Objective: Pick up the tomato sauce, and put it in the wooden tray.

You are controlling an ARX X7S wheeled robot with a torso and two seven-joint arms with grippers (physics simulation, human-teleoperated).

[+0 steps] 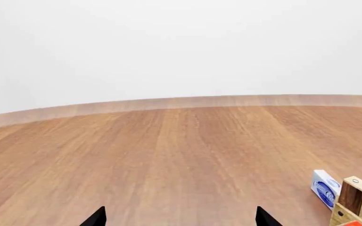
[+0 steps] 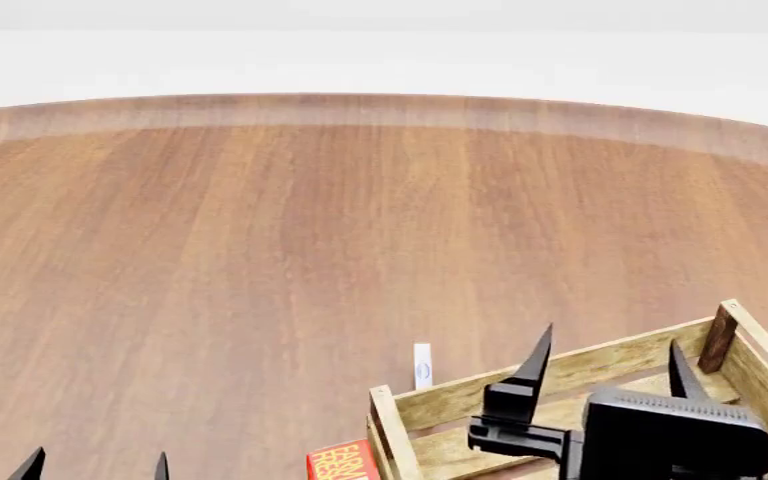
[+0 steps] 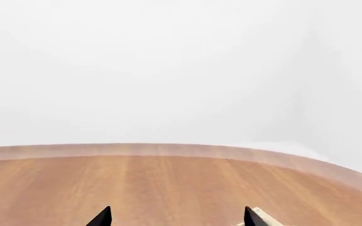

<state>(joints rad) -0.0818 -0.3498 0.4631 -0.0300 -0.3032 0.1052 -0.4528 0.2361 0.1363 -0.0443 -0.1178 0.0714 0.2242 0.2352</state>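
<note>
Right gripper (image 2: 611, 365) is positioned above the wooden tray (image 2: 584, 368), which sits at the near right part of the bench (image 2: 291, 230). Its two black fingers (image 2: 535, 362) are spread wide with nothing between them. The right wrist view confirms this: two separated tips over bare wood, with a pale tray corner just beside one tip.

Left gripper (image 2: 95, 468) shows only as two dark tips at the near left edge of the bench in the head view. In the left wrist view the tips stand well apart and hold nothing.

The tomato sauce is not visible in any view; its location cannot be determined.

A small white-and-blue box (image 2: 422, 366) stands just beyond the tray's far left corner. A red package (image 2: 344, 462) lies against the tray's left end, at the near edge.
</note>
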